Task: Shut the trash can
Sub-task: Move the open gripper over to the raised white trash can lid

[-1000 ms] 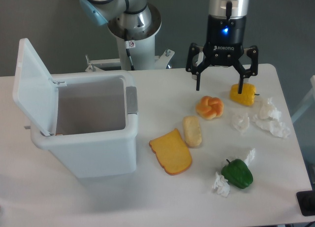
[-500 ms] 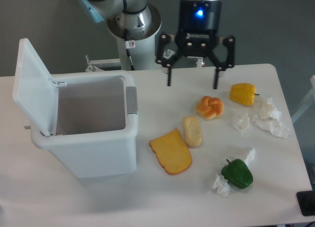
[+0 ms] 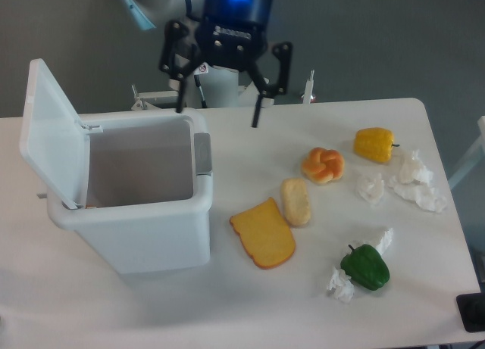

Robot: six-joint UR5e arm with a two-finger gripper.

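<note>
White table [image 3: 151, 303] fills most of the view, and behind it is a grey wall. On the left part of the table stands the trash can [image 3: 144, 213], a big white plastic bin. Its lid [image 3: 47, 141] is open and stands almost upright on the left side of the bin, on its hinge. On the right wall of the bin, near the top edge, is a grey latch tab [image 3: 202, 154]. The inside looks grey and shadowed; I cannot tell if something lies in it.

Above the far right corner of the bin hangs the gripper [image 3: 218, 113], black with a blue light on its body. Its two fingers are spread wide apart and point down, and nothing is between them. One finger is over the back edge of the bin, the other is over the bare table just to the right of it. It touches neither the bin nor the lid.

To the right of the bin lies a slice of bread [image 3: 262, 233], and just beside it a small bread roll [image 3: 296, 201]. Farther back is a braided bun [image 3: 323, 164] and near the right edge a yellow pepper [image 3: 374, 144]. A green pepper [image 3: 365, 266] lies in front. Crumpled white paper pieces [image 3: 413, 184] are around the two peppers.
</note>
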